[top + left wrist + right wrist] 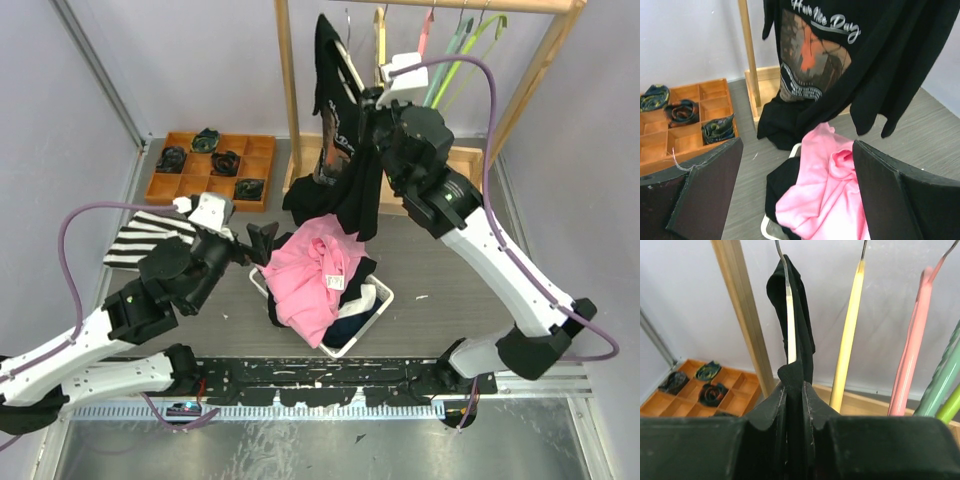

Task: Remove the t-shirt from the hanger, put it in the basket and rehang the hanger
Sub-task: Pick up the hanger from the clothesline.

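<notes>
Starting far left, a striped cloth (140, 240) lies flat on the table (450, 265), with a wooden divided tray (262, 150) behind it holding dark rolled items (226, 162) in several compartments. The left gripper (262, 243) hovers well above the table, just left of the white basket (378, 308). Its fingers (705, 190) are spread wide with nothing between them, and its camera looks toward the shirt. A pink garment (315, 275) is heaped in the basket over dark clothes.

Behind the basket, the black t-shirt (345, 170) with a printed front hangs from the rack beside the wooden post (289, 90). Its lower part droops to the rack base and touches the pink pile. The shirt is still on a cream hanger (790, 325), draped over its shoulder.

The right gripper (795, 390) is up at the shirt's top, jaws pinched together on black shirt fabric just below the hanger arm. Whether the hanger is also clamped cannot be told.

To the right on the rail hang a yellow hanger (850, 330), a pink hanger (915, 340) and green hangers (945, 385), all bare.
</notes>
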Action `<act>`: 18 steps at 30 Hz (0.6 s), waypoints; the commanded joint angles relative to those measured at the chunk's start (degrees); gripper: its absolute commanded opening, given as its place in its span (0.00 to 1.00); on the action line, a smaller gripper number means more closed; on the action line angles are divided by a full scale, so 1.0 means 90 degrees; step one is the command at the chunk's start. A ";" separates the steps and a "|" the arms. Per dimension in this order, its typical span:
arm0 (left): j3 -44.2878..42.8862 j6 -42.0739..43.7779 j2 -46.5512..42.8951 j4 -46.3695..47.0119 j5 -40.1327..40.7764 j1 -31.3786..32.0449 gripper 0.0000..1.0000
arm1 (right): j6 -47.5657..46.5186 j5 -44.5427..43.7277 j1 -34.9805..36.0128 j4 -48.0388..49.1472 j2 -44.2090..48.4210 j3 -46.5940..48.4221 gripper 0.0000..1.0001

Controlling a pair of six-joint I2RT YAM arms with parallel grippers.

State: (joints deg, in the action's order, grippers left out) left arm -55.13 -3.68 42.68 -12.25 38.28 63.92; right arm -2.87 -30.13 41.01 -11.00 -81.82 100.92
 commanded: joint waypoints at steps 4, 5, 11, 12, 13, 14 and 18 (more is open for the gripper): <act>-0.0743 0.0644 0.0659 0.1039 -0.0287 0.0007 0.98 | 0.0421 0.0973 0.0033 0.0599 0.1497 -0.1235 0.01; -0.0864 0.0775 0.0786 0.1173 -0.0336 0.0012 0.98 | 0.0476 0.1033 0.0040 0.0576 0.1701 -0.1362 0.01; -0.1682 0.1336 0.1671 0.1671 -0.0750 -0.0212 0.98 | 0.0595 0.1259 0.0052 0.0687 0.2747 -0.2379 0.01; -0.1798 0.1344 0.1805 0.1706 -0.0830 -0.0295 0.98 | 0.0622 0.1267 0.0052 0.0690 0.2914 -0.2512 0.01; -0.1884 0.1348 0.1929 0.1778 -0.0909 -0.0383 0.98 | 0.0651 0.1271 0.0052 0.0689 0.3058 -0.2629 0.01; -0.1945 0.1330 0.2059 0.1861 -0.1002 -0.0484 0.98 | 0.0690 0.1293 0.0046 0.0672 0.3204 -0.2720 0.01; -0.2290 0.1249 0.2518 0.2108 -0.1487 -0.0917 0.98 | 0.0764 0.1471 0.0052 0.0564 0.3725 -0.3018 0.01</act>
State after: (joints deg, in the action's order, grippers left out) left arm -71.99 6.98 62.24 2.07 30.09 58.76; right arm 2.20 -19.20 41.19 -12.01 -52.69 74.56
